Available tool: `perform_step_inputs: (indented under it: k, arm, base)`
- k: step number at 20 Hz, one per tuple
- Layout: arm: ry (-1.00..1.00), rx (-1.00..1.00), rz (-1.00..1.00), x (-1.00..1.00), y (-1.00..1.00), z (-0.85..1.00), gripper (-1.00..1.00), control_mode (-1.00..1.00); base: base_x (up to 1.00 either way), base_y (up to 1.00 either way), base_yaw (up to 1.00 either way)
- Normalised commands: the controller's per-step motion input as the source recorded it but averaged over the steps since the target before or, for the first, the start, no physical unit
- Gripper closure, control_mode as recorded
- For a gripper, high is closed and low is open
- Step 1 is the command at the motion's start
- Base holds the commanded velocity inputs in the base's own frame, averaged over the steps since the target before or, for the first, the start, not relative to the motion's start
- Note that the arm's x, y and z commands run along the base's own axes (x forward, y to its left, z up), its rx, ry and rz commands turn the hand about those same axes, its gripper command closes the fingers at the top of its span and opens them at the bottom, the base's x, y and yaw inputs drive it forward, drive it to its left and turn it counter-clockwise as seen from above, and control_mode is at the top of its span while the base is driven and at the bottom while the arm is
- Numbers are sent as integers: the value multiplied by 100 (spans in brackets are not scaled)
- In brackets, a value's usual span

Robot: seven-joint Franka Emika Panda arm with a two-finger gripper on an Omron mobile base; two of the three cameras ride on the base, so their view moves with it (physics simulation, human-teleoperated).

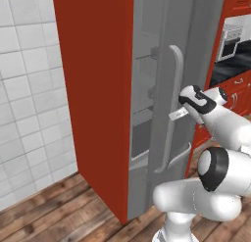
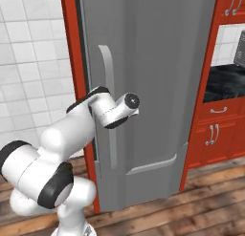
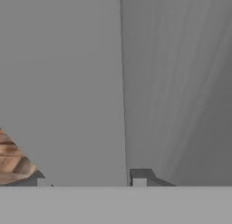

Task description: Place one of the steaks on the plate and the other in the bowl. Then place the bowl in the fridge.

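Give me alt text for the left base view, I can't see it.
A tall grey fridge with red side panelling stands with its door ajar, shelves visible in the gap. The white arm's claw reaches to the long curved handle. White tiled wall left, wooden floor below.

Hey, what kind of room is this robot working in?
A home kitchen, most likely: a tall grey fridge with a long curved handle, red wooden cabinets beside it, white wall tiles and a wood-plank floor.

Grey fridge (image 2: 158, 87), red side panelling, white tiles (image 1: 24, 89).
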Motion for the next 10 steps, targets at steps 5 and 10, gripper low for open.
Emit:
perform_step_inputs:
  k: [5,10]
  arm:
    - [0,7,10,-60,-100,33,100,-100]
    - [0,0,13,-17,-78,13,100,-100]
  base:
    - [0,0,0]
    - [0,0,0]
